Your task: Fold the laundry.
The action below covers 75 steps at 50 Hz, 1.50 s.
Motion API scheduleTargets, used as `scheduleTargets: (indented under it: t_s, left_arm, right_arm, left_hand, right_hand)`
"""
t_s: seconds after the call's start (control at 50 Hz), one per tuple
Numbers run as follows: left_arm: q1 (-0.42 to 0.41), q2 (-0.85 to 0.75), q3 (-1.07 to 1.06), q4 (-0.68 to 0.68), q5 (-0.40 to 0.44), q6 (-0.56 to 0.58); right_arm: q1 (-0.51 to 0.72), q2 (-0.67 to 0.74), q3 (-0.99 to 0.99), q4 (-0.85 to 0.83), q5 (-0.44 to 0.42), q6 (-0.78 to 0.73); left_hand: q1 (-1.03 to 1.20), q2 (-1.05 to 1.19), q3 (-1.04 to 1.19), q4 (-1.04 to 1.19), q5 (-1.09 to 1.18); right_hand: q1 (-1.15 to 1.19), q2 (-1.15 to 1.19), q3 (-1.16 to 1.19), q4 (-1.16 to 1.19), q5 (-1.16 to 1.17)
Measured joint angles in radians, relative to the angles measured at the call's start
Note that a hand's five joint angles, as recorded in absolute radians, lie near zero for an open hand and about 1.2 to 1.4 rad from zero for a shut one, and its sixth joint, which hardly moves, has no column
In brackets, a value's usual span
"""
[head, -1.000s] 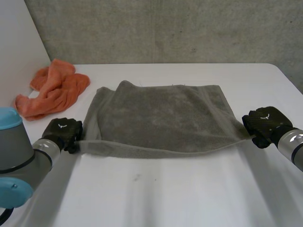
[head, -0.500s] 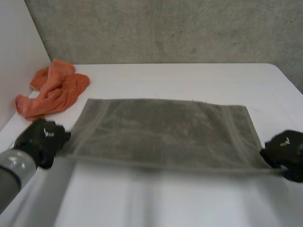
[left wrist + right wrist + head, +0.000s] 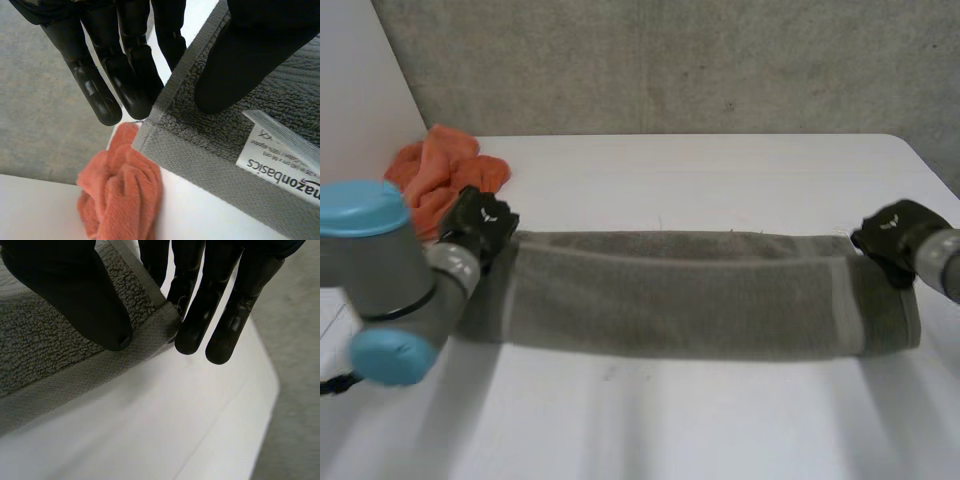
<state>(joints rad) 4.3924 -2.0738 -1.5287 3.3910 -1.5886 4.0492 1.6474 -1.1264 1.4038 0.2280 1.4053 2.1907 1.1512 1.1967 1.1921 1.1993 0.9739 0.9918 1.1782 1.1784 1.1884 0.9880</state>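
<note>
Done: no fold yet; the grey towel (image 3: 690,295) is being doubled into one long band across the middle of the table (image 3: 720,430), both hands still carrying its held edge over in the air.
Left to do: in my judgement the hands must finish this fold and let go, the band needs at least one more fold across its length, and the second piece is not yet touched.
Orange cloth (image 3: 440,165): bunched near the table's far left corner, just beside the towel's left end.
Left hand (image 3: 480,222): at the band's far left corner, thumb (image 3: 240,65) on top and straight fingers (image 3: 125,75) at the hem, pinching it; a white label (image 3: 285,165) shows close by.
Towel ends: the right end looks slightly uneven, a lower layer showing past the upper.
Right hand (image 3: 895,235): at the far right corner, thumb (image 3: 80,300) pressed on the pile, fingers (image 3: 200,315) against the corner, clamping it.
</note>
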Motion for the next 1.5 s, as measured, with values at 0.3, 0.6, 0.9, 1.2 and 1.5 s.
scheduleTargets:
  t_s: [0.3, 0.6, 0.9, 1.2, 1.5]
  left_arm:
    - [-0.027, -0.367, 0.413, 0.089, -0.092, 0.011]
    - [-0.072, -0.273, 0.276, 0.326, -0.094, 0.001]
    - [-0.060, 0.154, -0.223, 0.322, -0.083, -0.307]
    - [-0.066, 0.173, -0.277, 0.310, -0.079, -0.406]
    - [-0.069, 0.168, -0.284, 0.310, -0.079, -0.400]
  right_arm:
    - [0.076, 0.341, -0.396, -0.173, 0.146, 0.031]
    - [0.087, 0.236, -0.416, -0.253, 0.156, 0.340]
    - [-0.072, -0.147, 0.140, -0.136, -0.144, 0.373]
    - [-0.130, -0.088, 0.378, -0.335, -0.231, 0.365]
    - [-0.137, 0.049, 0.315, -0.390, -0.220, 0.362]
  left_hand:
    - [-0.248, -0.260, -0.238, -0.242, -0.209]
    - [-0.962, -0.993, -0.982, -0.993, -0.926]
    - [-0.962, -0.993, -0.982, -0.993, -0.926]
    - [-0.962, -0.993, -0.982, -0.993, -0.926]
    - [-0.962, -0.993, -0.982, -0.993, -0.926]
  right_hand:
    - [-0.112, -0.148, -0.135, -0.140, -0.118]
    - [-0.787, -0.959, -0.963, -0.953, -0.918]
    - [-0.774, -0.937, -0.940, -0.939, -0.902]
    - [-0.475, -0.570, -0.572, -0.585, -0.582]
    - [-0.057, -0.081, -0.094, -0.103, -0.107]
